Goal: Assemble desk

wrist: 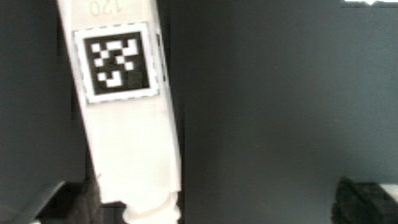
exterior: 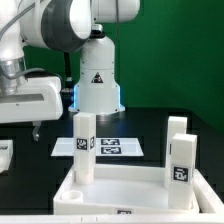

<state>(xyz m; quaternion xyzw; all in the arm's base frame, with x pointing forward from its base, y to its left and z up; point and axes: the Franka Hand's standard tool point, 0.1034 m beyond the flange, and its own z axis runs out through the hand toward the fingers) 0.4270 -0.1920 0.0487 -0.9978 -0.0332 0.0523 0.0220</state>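
Observation:
The desk's tabletop (exterior: 62, 193) lies rim-up at the front of the exterior view. Three legs stand upright in its corners: one at the left (exterior: 85, 148), two at the right (exterior: 181, 160) (exterior: 177, 127). Another white leg (wrist: 128, 120) with a black-and-white tag lies flat on the black table in the wrist view. Its end reaches between my fingers, close to one dark fingertip (wrist: 63, 205) and far from the other. My gripper (wrist: 217, 206) is open and holds nothing. In the exterior view the gripper (exterior: 35, 130) hangs low at the left, above the table.
The marker board (exterior: 112, 147) lies flat behind the tabletop. The robot's white base (exterior: 95, 85) stands behind it before a green backdrop. A white part (exterior: 5, 156) shows at the exterior view's left edge, cut off by the frame.

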